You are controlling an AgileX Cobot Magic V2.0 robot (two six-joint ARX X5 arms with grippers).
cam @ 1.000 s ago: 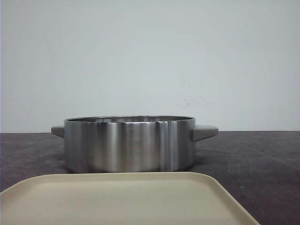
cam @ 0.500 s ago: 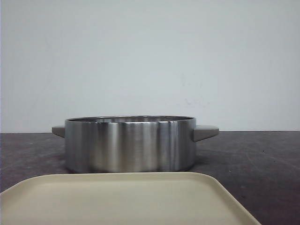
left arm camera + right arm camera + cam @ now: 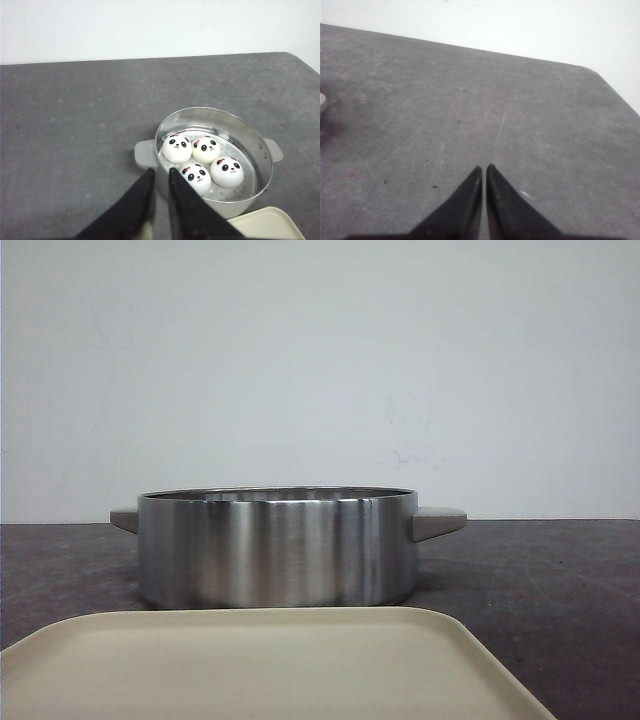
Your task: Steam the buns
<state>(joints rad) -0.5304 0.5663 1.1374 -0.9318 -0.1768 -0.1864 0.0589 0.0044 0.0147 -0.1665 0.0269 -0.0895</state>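
Buns (image 3: 202,160) in pot (image 3: 250,145), just beyond left gripper (image 3: 160,174); both grippers clenched, empty

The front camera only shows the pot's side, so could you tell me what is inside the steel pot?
Four panda-faced buns sit on a perforated steamer plate inside the pot. Anything beneath that plate is hidden.

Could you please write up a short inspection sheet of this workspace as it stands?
Surface: dark grey table, scuffed and lightly speckled.
Job's things: four panda-faced buns sit inside the steel pot on its perforated insert; no lid on it.
Clutter: beige tray in front of the pot, nothing on it.
Hands: left hand above the pot's near rim, fingers almost together, holding nothing; right hand over bare table, fingers nearly touching, holding nothing.
Cables: nothing seen.
Surroundings: plain white wall behind the table.
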